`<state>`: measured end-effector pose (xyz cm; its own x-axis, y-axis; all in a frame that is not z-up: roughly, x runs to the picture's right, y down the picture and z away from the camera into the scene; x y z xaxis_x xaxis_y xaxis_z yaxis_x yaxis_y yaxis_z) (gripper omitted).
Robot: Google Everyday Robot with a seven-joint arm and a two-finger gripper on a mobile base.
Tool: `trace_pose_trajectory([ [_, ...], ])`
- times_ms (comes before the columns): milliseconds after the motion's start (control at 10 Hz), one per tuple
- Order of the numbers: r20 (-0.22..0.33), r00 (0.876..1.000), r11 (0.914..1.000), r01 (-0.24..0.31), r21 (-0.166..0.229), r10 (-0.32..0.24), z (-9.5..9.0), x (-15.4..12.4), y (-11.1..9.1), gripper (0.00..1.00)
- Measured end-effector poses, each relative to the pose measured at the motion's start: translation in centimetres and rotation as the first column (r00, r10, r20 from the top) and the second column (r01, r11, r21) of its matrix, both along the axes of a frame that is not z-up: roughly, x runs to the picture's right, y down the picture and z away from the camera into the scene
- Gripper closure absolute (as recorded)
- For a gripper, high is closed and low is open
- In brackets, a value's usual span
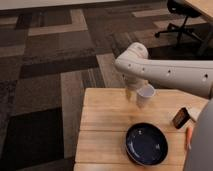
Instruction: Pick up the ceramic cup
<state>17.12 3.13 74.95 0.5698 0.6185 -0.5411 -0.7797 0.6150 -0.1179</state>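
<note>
Currently the ceramic cup (145,94) stands upright near the wooden table's (105,130) far edge, just beside the gripper (132,93). Dark blue bowl (146,144) near front edge. Patterned carpet (50,60) around.

The gripper (132,93) hangs at the far edge of the pale wooden slatted tabletop (105,130), just beside the small white ceramic cup (145,94). The wide dark blue bowl (146,144) and a small dark rectangular object (180,118) crowd the near-right; the left half lies open.
</note>
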Motion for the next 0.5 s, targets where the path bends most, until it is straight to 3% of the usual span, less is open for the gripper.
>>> trace_pose_trajectory([
  [500,0.058,0.995,0.9957,-0.076,-0.053,0.079,3.8,1.8,2.6,0.35],
])
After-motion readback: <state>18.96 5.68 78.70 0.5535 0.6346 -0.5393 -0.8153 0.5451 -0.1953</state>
